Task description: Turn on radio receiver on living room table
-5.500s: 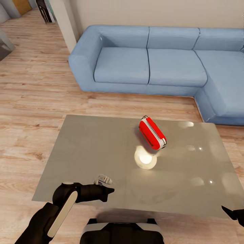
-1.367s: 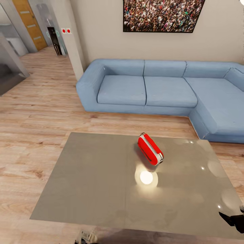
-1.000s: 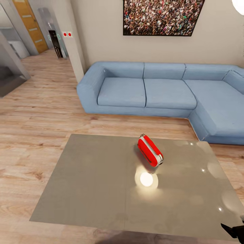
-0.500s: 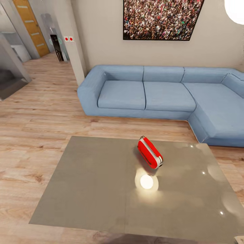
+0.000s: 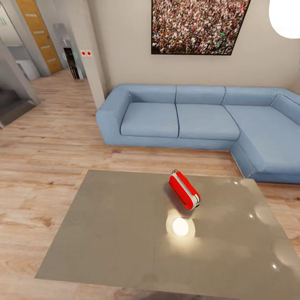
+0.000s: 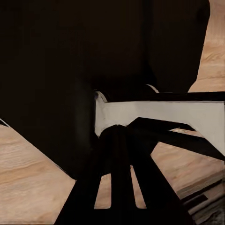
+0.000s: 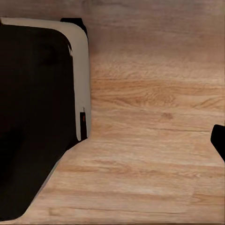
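The red radio receiver [image 5: 183, 190] with white side trim lies on the glossy grey table [image 5: 108, 233], right of the middle and toward the far edge, its thin handle pointing at the sofa. In the left wrist view my left gripper [image 6: 117, 132] shows as dark fingers that meet at their tips, with nothing between them, in front of my own dark body and the plank floor. In the right wrist view a dark tip [image 7: 219, 140] sits at the picture's edge over the wood floor, and whether that gripper is open or shut is not visible.
A blue L-shaped sofa [image 5: 200, 118] stands behind the table, under a framed crowd picture [image 5: 200, 26]. A white pendant lamp [image 5: 285, 16] hangs at the upper right, mirrored as a bright spot [image 5: 180, 226] on the table. My dark base with its white trim [image 7: 80, 84] stands over the planks.
The head camera has tilted up, so more wall, picture and lamp show. The right gripper's tip has left the lower right corner of the head view. The radio has not moved on the table.
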{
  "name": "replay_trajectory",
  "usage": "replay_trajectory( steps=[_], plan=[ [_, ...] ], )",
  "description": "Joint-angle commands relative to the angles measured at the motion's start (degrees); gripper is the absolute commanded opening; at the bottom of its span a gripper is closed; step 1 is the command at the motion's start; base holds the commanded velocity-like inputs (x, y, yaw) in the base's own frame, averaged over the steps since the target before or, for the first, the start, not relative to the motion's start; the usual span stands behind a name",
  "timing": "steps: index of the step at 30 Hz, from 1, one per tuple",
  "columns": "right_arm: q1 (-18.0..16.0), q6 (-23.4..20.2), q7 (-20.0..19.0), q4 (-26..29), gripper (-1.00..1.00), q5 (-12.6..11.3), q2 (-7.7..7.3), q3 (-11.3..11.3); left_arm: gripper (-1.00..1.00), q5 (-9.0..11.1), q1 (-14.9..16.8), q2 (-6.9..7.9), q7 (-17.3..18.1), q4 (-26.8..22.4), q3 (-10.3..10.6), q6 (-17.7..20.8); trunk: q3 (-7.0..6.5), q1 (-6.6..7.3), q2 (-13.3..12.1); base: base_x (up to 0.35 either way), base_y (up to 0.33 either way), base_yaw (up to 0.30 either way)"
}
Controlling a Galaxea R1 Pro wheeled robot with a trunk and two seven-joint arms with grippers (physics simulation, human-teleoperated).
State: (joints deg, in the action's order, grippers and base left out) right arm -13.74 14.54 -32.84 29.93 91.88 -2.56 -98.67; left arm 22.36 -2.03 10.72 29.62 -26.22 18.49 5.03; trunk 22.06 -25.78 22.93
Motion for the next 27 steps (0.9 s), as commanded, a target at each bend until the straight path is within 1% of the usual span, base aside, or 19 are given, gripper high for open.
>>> replay_trajectory(
  steps=[1,2,3,4,5,7,9,11,15,17,18,20,21,23,25,27],
  plan=[
    [0.58,-0.08,1.17,-1.39,1.0,1.1,0.05,0.02,-1.0,0.0,0.01,-0.48,-0.99,1.48,0.01,-0.01,-0.1,0.0,0.0,0.0,0.0,0.0],
    [1.27,-0.15,2.4,-2.95,1.0,2.1,0.07,0.0,-1.0,-0.01,0.01,-0.88,-2.34,2.8,0.0,-0.02,-0.19,0.0,0.0,0.0,0.0,0.0],
    [1.69,-0.18,3.1,-3.8,1.0,2.52,0.06,-0.01,-1.0,-0.02,0.01,-1.07,-3.14,3.4,-0.03,-0.02,-0.28,0.0,0.0,0.0,0.0,0.0],
    [2.6,-0.19,4.78,-5.65,1.0,3.1,0.04,-0.01,-1.0,-0.02,0.01,-1.41,-4.8,4.52,-0.08,-0.04,-0.37,0.0,0.0,0.0,0.0,0.0],
    [3.07,-0.2,5.73,-6.62,1.0,3.32,0.02,-0.04,-1.0,-0.02,0.01,-1.58,-5.62,5.04,-0.12,-0.07,-0.46,0.0,0.0,0.0,0.0,0.0],
    [4.83,-0.21,9.85,-10.54,1.0,3.86,-0.07,-0.09,-1.0,0.02,0.01,-2.18,-8.41,7.01,-0.28,-0.81,-0.64,0.0,0.0,0.0,0.0,0.0],
    [6.05,-0.21,12.42,-13.02,1.0,4.06,-0.12,-0.1,-1.0,0.08,0.01,-2.49,-9.71,8.73,-0.33,-2.21,-0.82,0.0,0.0,0.0,0.0,0.0],
    [6.98,-0.21,14.1,-14.69,1.0,4.16,-0.14,-0.07,-1.0,0.16,0.01,-2.72,-10.51,10.84,-0.36,-3.91,-1.0,0.0,0.0,0.0,0.0,0.0],
    [8.78,-0.18,15.61,-16.15,1.0,4.25,-0.1,-0.02,-1.0,0.26,0.01,-2.95,-12.2,15.65,-0.43,-6.89,-1.36,0.0,0.0,0.0,0.0,0.0],
    [9.74,-0.16,15.89,-16.39,1.0,4.23,-0.09,-0.02,-1.0,0.36,0.01,-3.04,-13.85,16.99,-0.46,-7.61,-1.54,0.0,0.0,0.0,0.0,0.0],
    [9.94,-0.15,15.95,-16.43,1.0,4.22,-0.07,0.0,-1.0,0.4,0.01,-3.12,-14.38,17.18,-0.46,-7.71,-1.63,0.0,0.0,0.0,0.0,0.0],
    [10.63,-0.15,16.54,-16.54,1.0,4.2,-0.02,0.01,-1.0,0.56,0.01,-3.73,-16.91,17.78,-0.43,-7.98,-1.81,0.0,0.0,0.0,0.0,0.0],
    [10.76,-0.17,16.81,-16.56,1.0,4.19,0.0,0.02,-1.0,0.58,0.01,-3.93,-17.58,17.92,-0.42,-8.02,-1.9,0.0,0.0,0.0,0.0,0.0],
    [11.21,-0.18,18.33,-16.95,1.0,4.22,0.06,0.01,-1.0,0.67,0.01,-4.79,-20.06,18.59,-0.51,-8.13,-2.08,0.0,0.0,0.0,0.0,0.0],
    [11.38,-0.18,19.27,-17.49,1.0,4.21,0.06,0.0,-1.0,0.7,0.01,-5.1,-20.99,18.87,-0.66,-8.15,-2.26,0.0,0.0,0.0,0.0,0.0],
    [11.62,-0.15,20.92,-18.74,1.0,4.19,-0.01,-0.06,-1.0,0.73,0.01,-5.41,-22.08,19.16,-1.37,-8.18,-2.45,0.0,0.0,0.0,0.0,0.0]
  ],
)
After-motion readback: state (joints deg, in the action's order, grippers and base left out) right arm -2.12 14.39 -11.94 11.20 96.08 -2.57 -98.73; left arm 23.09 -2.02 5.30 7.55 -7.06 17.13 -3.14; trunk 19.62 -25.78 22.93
